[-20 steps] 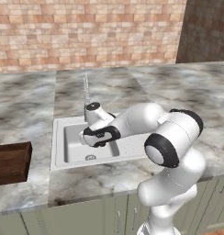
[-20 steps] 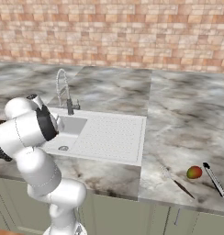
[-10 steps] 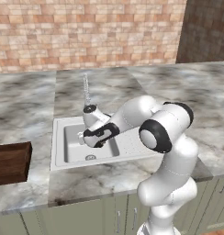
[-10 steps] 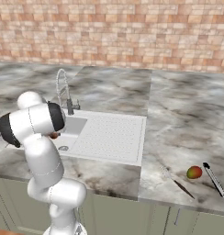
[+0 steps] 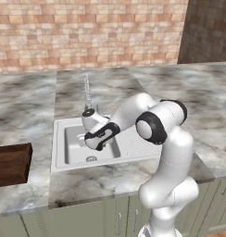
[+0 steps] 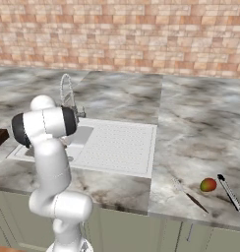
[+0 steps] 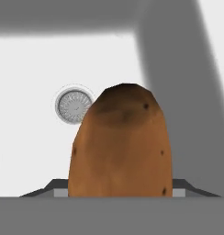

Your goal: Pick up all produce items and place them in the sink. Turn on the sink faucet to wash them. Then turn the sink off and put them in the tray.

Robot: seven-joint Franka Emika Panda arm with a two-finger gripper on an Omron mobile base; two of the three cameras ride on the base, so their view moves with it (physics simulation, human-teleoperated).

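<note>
A white rectangular sink (image 6: 123, 147) with a dotted draining board sat in the marble counter (image 6: 200, 123); a red-and-green rounded fruit (image 6: 208, 185) lay far right

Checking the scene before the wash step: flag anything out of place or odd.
Nothing spilled or damaged. The brown oval potato sits between the gripper jaws over the white sink basin. The red-and-green fruit lies far off on the marble counter, between two slim utensils.
</note>
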